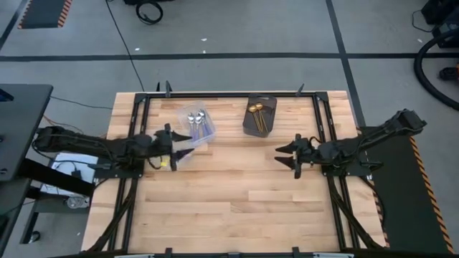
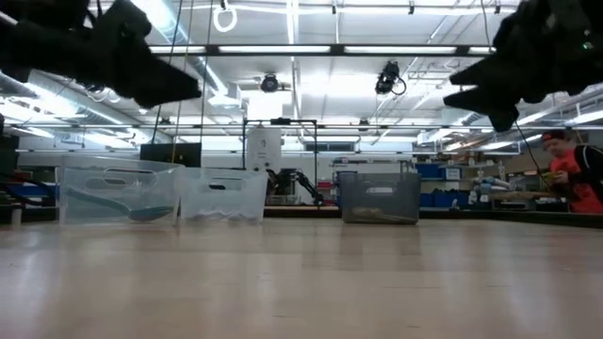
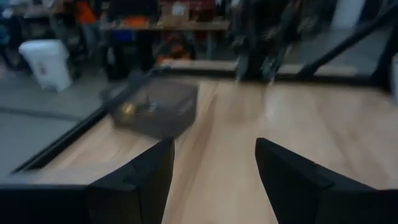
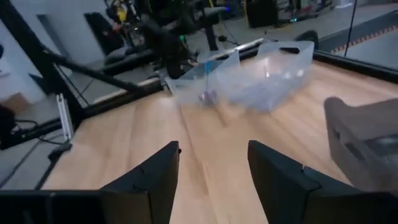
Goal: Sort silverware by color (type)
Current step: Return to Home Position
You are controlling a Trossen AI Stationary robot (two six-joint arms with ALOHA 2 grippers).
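While spoons (image 1: 198,126) lay in tub (image 1: 183,115) and box (image 1: 249,127), left gripper (image 1: 185,145) and right gripper (image 1: 285,154) hung spread, empty, above the table (image 1: 237,204).

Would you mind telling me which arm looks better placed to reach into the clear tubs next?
Left, most likely. The left arm holds its open jaws right beside the clear tubs. The right arm hovers on the other side of the dark grey box, so it would travel farther.
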